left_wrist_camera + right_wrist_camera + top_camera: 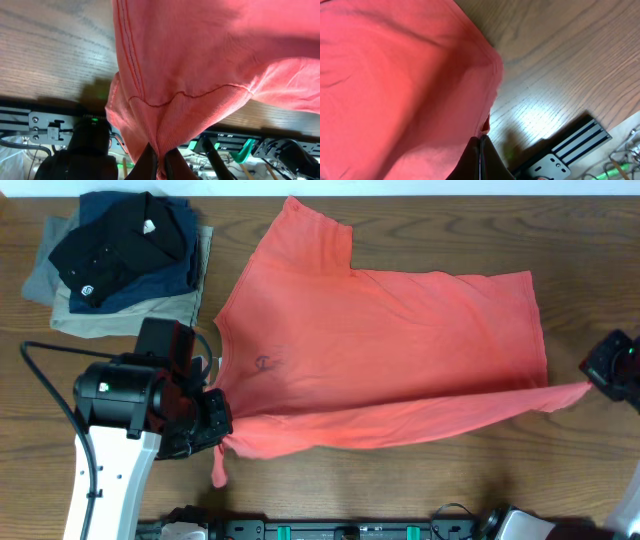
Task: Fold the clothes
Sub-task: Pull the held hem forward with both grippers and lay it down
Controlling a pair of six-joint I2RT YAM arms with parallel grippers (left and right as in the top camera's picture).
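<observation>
The coral-red T-shirt (390, 340) lies across the wooden table (420, 480) with its inside or back up; faint dark lettering shows through near the collar. Its front edge is lifted and stretched between both grippers. My left gripper (222, 442) is shut on the shirt's near left corner, and the red cloth (190, 75) bunches between the fingers (161, 162). My right gripper (598, 380) is shut on the shirt's right hem corner, which shows in the right wrist view (395, 85) pinched at the fingertips (480, 142).
A stack of folded black, navy and khaki/grey garments (120, 260) sits at the table's back left. A black rail with cables (350, 530) runs along the table's front edge.
</observation>
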